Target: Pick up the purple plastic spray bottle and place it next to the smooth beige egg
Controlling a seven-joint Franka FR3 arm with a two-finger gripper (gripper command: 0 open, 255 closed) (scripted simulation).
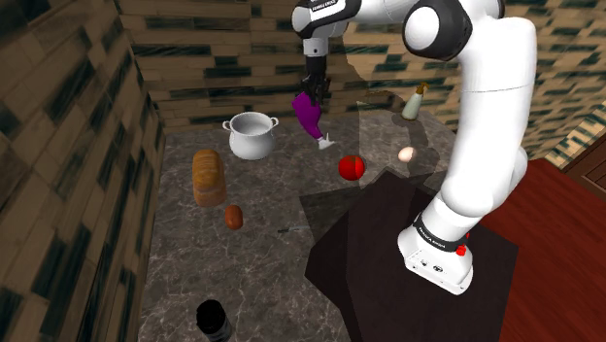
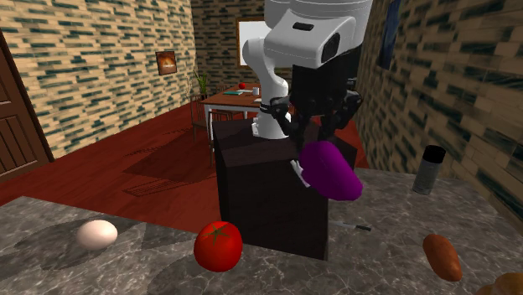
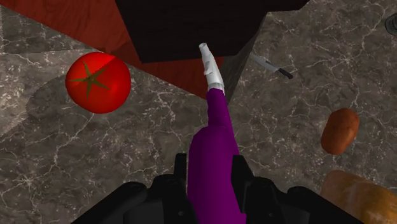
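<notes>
The hand (image 1: 313, 89) is pinching the purple spray bottle (image 1: 310, 119) nozzle-down, the egg (image 1: 406, 153) lying off toward the shoulder view's right.

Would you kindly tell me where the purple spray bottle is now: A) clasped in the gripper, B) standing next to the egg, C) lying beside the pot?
A: the gripper is shut on the purple spray bottle, which hangs above the counter, apart from the egg.

the purple spray bottle (image 1: 311, 119) with its white nozzle hangs above the desk (image 1: 243, 262), clasped by its body in the claw (image 3: 213, 175), tilted, nozzle pointing away from the claw. the smooth beige egg (image 1: 407, 153) lies on the desk near its edge at the shoulder view's right.
</notes>
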